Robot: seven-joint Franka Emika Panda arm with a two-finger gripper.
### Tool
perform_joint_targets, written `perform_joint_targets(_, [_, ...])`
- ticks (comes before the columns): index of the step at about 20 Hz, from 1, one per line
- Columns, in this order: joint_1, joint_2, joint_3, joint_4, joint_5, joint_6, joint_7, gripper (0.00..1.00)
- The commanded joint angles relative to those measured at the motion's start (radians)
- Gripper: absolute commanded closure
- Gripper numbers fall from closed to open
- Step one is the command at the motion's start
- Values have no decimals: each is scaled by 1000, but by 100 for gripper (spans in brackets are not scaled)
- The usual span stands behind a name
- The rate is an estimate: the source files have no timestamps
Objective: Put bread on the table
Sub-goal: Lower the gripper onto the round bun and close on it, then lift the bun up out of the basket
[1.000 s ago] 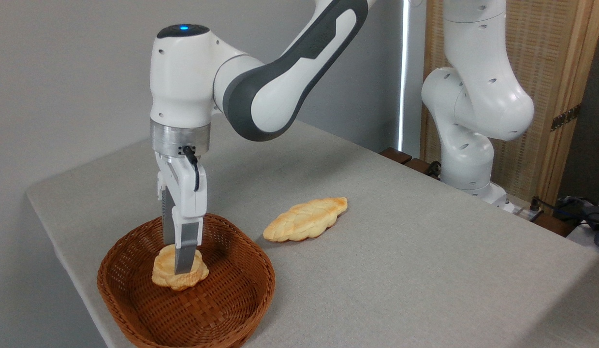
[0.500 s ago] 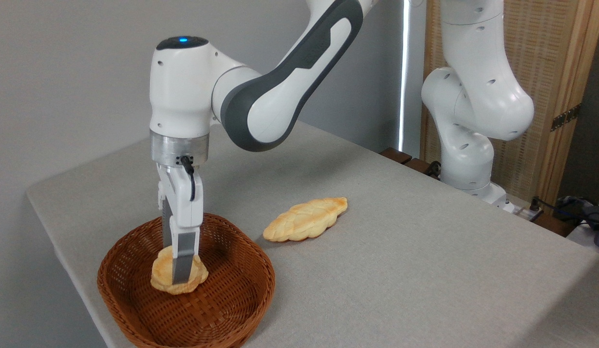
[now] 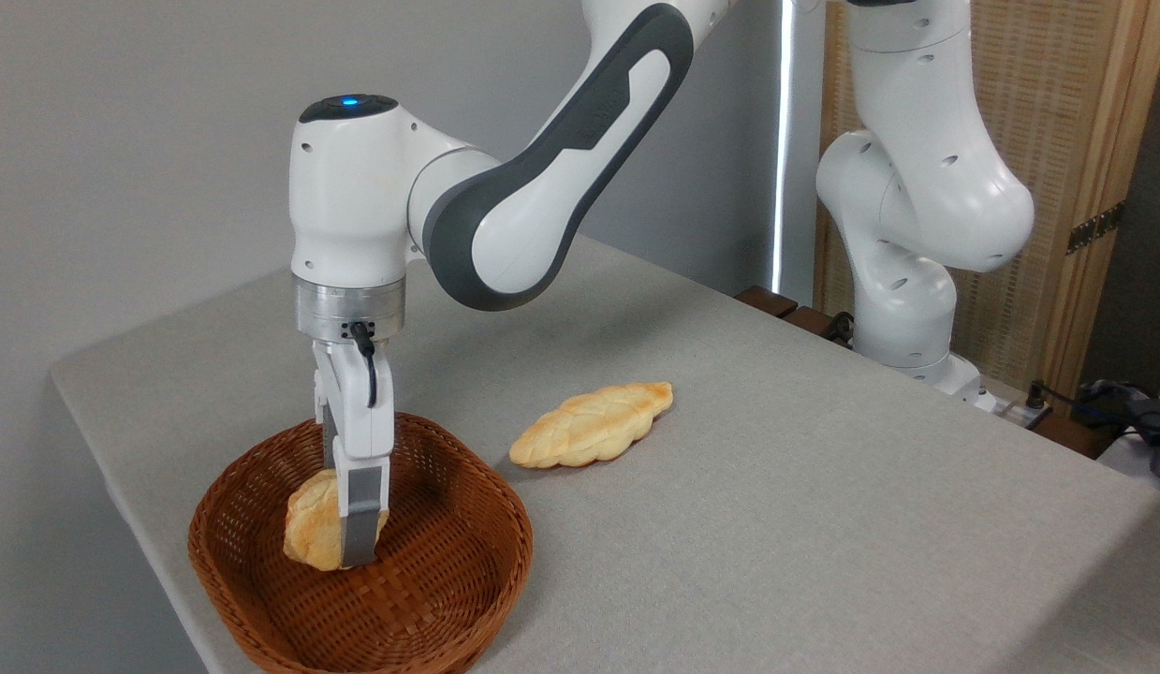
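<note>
The open gripper [image 3: 355, 534] has the bun [image 3: 317, 532] between its fingers, the near finger flat across the bun's right side; the bun is tilted on edge inside the basket [image 3: 448, 599], low over the weave, and whether it touches the floor cannot be told. The likely trouble: the grip may sit off-centre on a lumpy, rounded crust, so the bun may swing, slip out and drop back in, or catch the basket rim on the way out and drag the basket along. The bun is small, round, golden-yellow and browner on top. Right of the basket, a braided loaf [image 3: 591, 425] lies on the table [image 3: 823, 524].
</note>
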Motion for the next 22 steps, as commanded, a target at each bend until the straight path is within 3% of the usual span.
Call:
perform_joint_targets(1, [3,2,-1,4,14,16,9,29])
perform_joint_targets(2, [5,3,1,4,14,16,11,32])
perform_joint_targets(8, [6,-1,8,6,14,16,14,76])
perform_joint_targets(18, [10,-15,11,6,12,13,8,77])
perform_joint_targets(22, [11,-70,16,6,0,-2,3,76])
